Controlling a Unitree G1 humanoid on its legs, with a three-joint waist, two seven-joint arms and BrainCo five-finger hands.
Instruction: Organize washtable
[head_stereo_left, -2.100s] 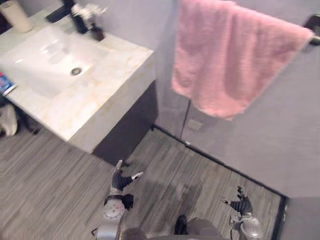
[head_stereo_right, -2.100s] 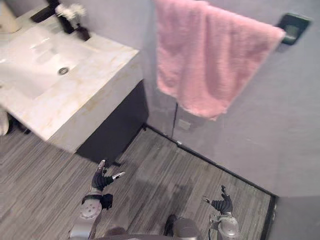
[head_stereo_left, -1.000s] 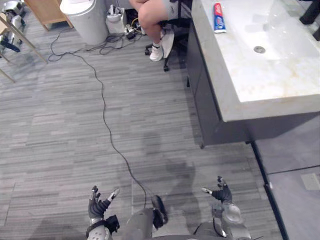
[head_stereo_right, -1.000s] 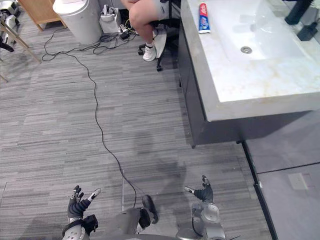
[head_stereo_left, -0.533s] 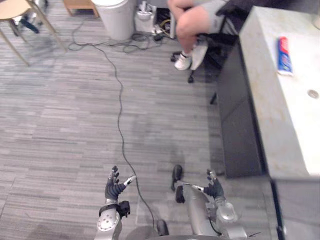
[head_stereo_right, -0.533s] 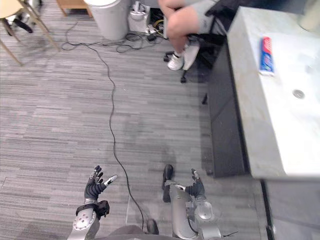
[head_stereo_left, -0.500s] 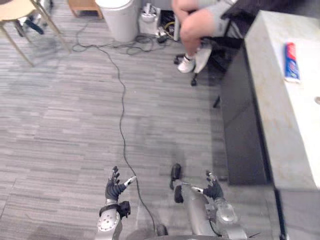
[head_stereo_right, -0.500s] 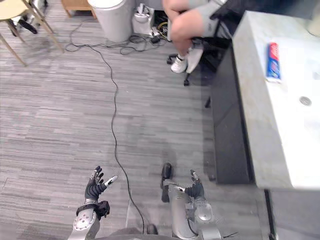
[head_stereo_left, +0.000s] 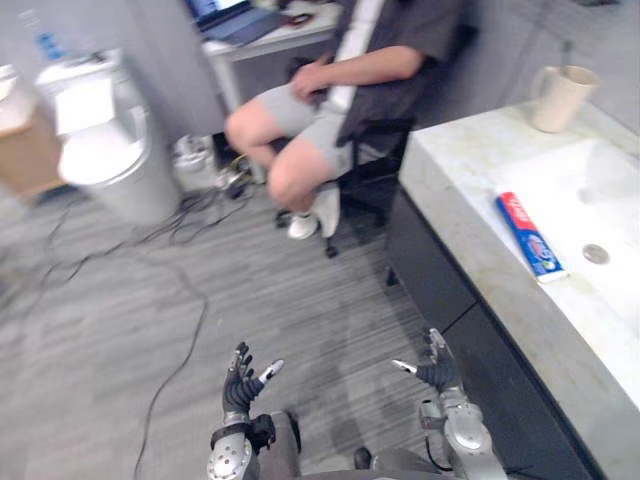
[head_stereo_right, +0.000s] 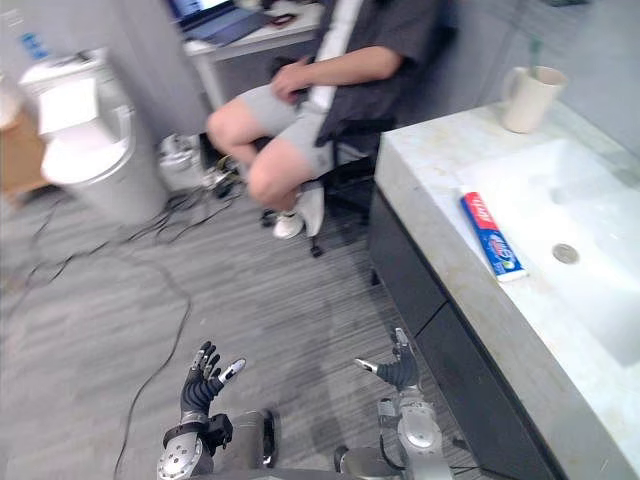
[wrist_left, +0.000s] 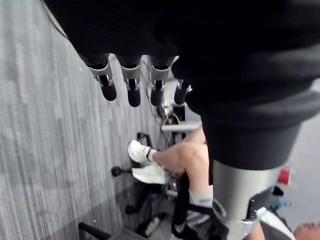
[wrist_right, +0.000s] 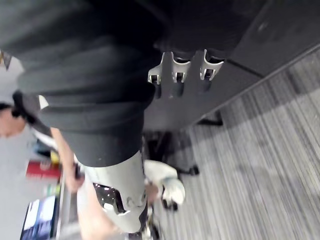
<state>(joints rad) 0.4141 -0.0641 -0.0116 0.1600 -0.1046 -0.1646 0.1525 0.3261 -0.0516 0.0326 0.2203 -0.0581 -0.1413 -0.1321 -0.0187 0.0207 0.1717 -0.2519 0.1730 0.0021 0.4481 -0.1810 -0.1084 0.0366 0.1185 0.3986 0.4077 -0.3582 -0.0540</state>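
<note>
The robot's left hand (head_stereo_left: 243, 385) and right hand (head_stereo_left: 436, 368) hung low with fingers spread and empty, short of the marble desk (head_stereo_left: 455, 175), where a toothpaste tube (head_stereo_left: 530, 235) lay flat beside the sink (head_stereo_left: 610, 190) and a cream mug (head_stereo_left: 560, 95) stood at the far end. The tube looked light, soft and slick, likely best pinched across its middle; the breakable mug, gripped round its body.

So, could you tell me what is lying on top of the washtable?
On the washtable a red-and-blue toothpaste tube lies flat beside the basin, and a cream mug stands at its far corner. The mug's inside is hidden.
</note>
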